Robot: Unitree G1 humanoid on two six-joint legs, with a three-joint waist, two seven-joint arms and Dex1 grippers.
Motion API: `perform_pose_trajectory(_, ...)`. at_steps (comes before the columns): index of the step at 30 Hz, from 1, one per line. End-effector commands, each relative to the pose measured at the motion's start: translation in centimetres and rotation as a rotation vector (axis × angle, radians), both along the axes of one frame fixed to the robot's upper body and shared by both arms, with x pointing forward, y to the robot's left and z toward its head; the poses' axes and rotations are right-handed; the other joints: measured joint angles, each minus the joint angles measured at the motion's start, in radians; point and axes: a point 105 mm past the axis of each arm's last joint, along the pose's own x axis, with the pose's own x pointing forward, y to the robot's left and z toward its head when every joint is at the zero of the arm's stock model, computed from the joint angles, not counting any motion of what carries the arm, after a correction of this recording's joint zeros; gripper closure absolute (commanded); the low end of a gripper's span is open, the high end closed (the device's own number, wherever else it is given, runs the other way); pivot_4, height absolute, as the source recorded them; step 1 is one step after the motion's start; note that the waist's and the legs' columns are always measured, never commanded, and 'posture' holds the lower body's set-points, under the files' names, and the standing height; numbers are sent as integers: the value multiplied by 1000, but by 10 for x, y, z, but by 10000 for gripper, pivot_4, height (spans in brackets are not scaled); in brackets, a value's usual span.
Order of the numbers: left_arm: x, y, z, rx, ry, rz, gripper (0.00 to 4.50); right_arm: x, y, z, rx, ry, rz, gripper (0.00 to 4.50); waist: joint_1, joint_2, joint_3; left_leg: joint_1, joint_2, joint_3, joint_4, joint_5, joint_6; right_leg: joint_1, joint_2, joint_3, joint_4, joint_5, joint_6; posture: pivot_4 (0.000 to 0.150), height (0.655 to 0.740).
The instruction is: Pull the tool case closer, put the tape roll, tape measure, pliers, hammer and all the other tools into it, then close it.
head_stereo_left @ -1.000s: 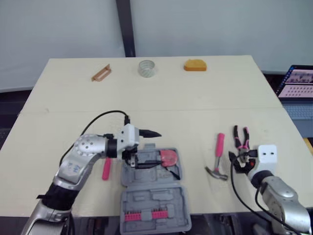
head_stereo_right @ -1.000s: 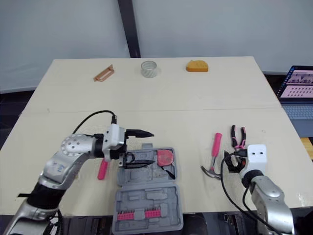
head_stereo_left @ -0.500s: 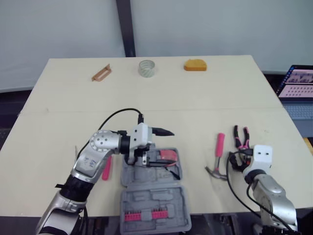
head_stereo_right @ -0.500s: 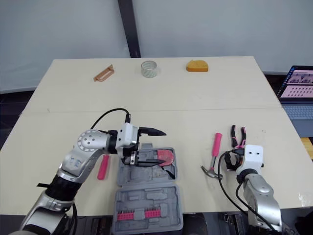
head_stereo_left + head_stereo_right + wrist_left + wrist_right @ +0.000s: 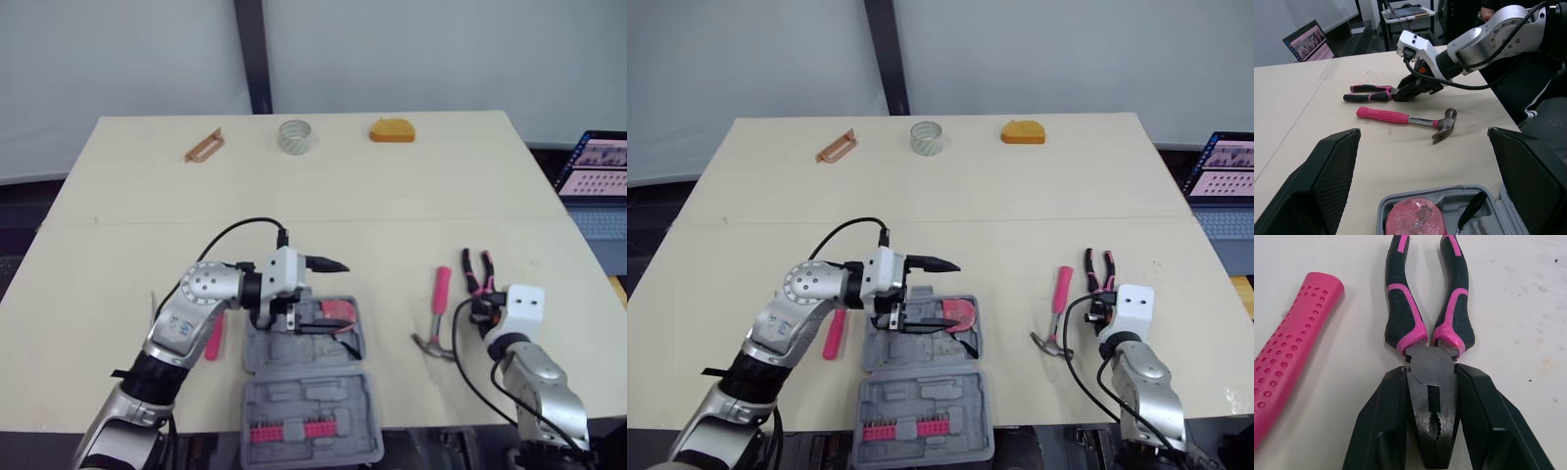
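Note:
An open grey tool case (image 5: 294, 397) lies at the table's near edge, with a red round tool (image 5: 338, 311) in its far tray. My left gripper (image 5: 323, 299) hovers open well above that tray. On the right, my right gripper (image 5: 1432, 377) is shut on the head of the pink-and-black pliers (image 5: 1427, 333), which lie flat on the table with their handles pointing away. The pink-handled hammer (image 5: 439, 304) lies just left of the pliers. A clear tape roll (image 5: 294, 136) and an orange tool (image 5: 391, 130) sit at the far edge.
A pink-handled tool (image 5: 213, 338) lies left of the case, partly under my left arm. A row of pink bits (image 5: 289, 431) sits in the case's near half. A tan bracket-like piece (image 5: 203, 147) lies at the far left. A laptop (image 5: 593, 166) stands beyond the table's right edge.
My right gripper has closed on the pliers' head, and the pliers shifted slightly. My left arm moved right over the case, then held still, open throughout.

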Motion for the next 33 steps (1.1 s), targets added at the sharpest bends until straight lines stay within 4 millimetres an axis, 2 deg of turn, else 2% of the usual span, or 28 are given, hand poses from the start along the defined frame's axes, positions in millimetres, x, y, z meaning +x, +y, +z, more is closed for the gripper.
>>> perform_pose_trajectory(1, -3, -3, 7, -19, -37, -10, 0, -8, -18, 0, -30, -1, -81, 35423, 0, 0, 0, 0, 0, 0, 0, 0, 0, 0, 0, 0, 0, 0, 0, 1500, 7400)
perform_pose_trajectory(7, -1, -2, 8, -25, -49, -7, 0, -6, -29, 26, -73, -108, -88, 35423, -1, 1, 0, 0, 0, 0, 0, 0, 0, 0, 0, 0, 0, 0, 0, 1500, 7400)
perform_pose_trajectory(10, 1, 0, 10, -20, -63, -8, 0, 0, -22, 49, -101, -173, 12, 35423, -3, 2, 1, 0, 0, 0, 0, 0, 0, 0, 0, 0, 0, 0, 0, 1500, 7400)
perform_pose_trajectory(14, 3, 18, 15, -3, -91, 33, 0, 6, 20, 86, -181, -233, 377, 35423, -10, 5, 3, 0, 0, 0, 0, 0, 0, -1, 0, 1, 0, 0, 0, 1500, 7400)
perform_pose_trajectory(16, 1, 37, 17, 13, -87, 71, 0, 0, 50, 101, -191, -224, 617, 35423, -21, 5, 3, 0, 0, 0, -1, 0, 0, -2, 0, 1, 1, 0, 0, 1500, 7400)
perform_pose_trajectory(18, -2, 53, 16, 33, -81, 106, 0, -10, 76, 108, -195, -185, 829, 35423, -26, 5, 3, 0, 0, 0, -2, 0, 0, -3, 0, 1, 1, 0, 0, 1500, 7400)
perform_pose_trajectory(21, -10, 79, 10, 68, -48, 175, 0, -27, 113, 115, -231, -103, 1124, 35423, -23, 3, 4, -1, 0, 0, -2, 0, 0, -2, 0, 0, 0, 0, 0, 1500, 7400)
perform_pose_trajectory(26, -30, 117, -4, 122, 15, 305, 0, -42, 160, 119, -340, 29, 1466, 35423, -22, 0, 6, -2, 0, 0, 1, 0, 0, -3, 0, 0, 0, 0, 0, 1500, 7400)
perform_pose_trajectory(30, -48, 143, -22, 152, 77, 392, 0, -42, 184, 114, -459, 116, 1593, 35423, -21, -1, 7, -2, 0, -1, 0, 0, 0, -4, 0, 0, 0, 0, 0, 1500, 7400)
perform_pose_trajectory(33, -61, 155, -36, 176, 108, 431, 0, -42, 203, 110, -496, 153, 1657, 35423, -21, -4, 8, -3, 0, -1, 0, 0, 0, -4, 0, 0, 0, 0, 0, 1500, 7400)
